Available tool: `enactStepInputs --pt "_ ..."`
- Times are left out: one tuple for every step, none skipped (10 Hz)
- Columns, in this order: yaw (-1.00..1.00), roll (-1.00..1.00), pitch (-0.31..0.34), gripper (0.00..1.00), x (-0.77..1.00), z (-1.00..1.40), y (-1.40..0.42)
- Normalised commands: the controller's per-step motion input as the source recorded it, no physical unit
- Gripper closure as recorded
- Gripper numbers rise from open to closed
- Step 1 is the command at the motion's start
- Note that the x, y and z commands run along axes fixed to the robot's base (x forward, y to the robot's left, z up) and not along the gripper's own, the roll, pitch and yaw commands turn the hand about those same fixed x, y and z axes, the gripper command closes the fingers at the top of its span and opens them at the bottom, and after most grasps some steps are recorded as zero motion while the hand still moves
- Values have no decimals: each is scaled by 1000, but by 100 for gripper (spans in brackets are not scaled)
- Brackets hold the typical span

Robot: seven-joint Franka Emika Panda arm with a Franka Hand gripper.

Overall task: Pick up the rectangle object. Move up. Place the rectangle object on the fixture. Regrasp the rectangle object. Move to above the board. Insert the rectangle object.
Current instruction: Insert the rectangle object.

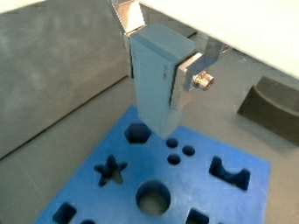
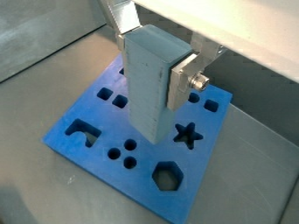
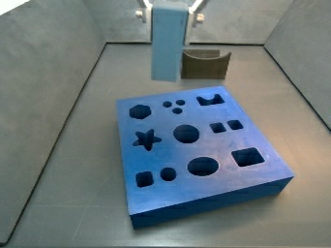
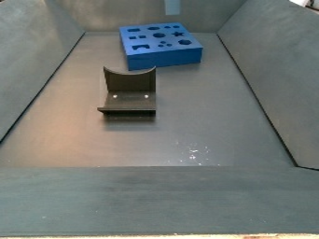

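My gripper (image 1: 158,48) is shut on the rectangle object (image 1: 156,83), a light blue-grey block held upright with its lower end hanging over the blue board (image 1: 117,144) near the hexagon hole. In a wrist view the gripper (image 2: 152,48) clamps the block (image 2: 146,87) above the board (image 2: 100,109). In a side view the block (image 3: 168,44) hangs from the gripper (image 3: 168,8) over the board's (image 3: 220,145) far edge. The brown fixture (image 3: 203,64) stands empty behind the board. The gripper and all but the block's lower end are out of view in the other side view that shows the fixture (image 4: 129,93) and board (image 4: 174,58).
Grey sloped walls enclose the grey floor in both side views. The fixture also shows in a wrist view (image 1: 274,103) beside the board. The board has several dark shaped holes, among them a star (image 3: 146,139) and a large circle (image 3: 188,133).
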Motion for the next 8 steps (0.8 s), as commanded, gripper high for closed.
enactStepInputs --pt "51 591 357 100 706 -174 -420" --pt "57 563 434 100 726 -177 -374" --pt "60 457 526 100 737 -169 -320" --pt "43 277 377 100 534 -154 -131" --pt "11 26 89 100 80 0 0" --pt "0 0 0 100 51 0 0" --pt "117 266 397 100 746 -83 -146" --pt "191 306 489 100 766 -143 -231"
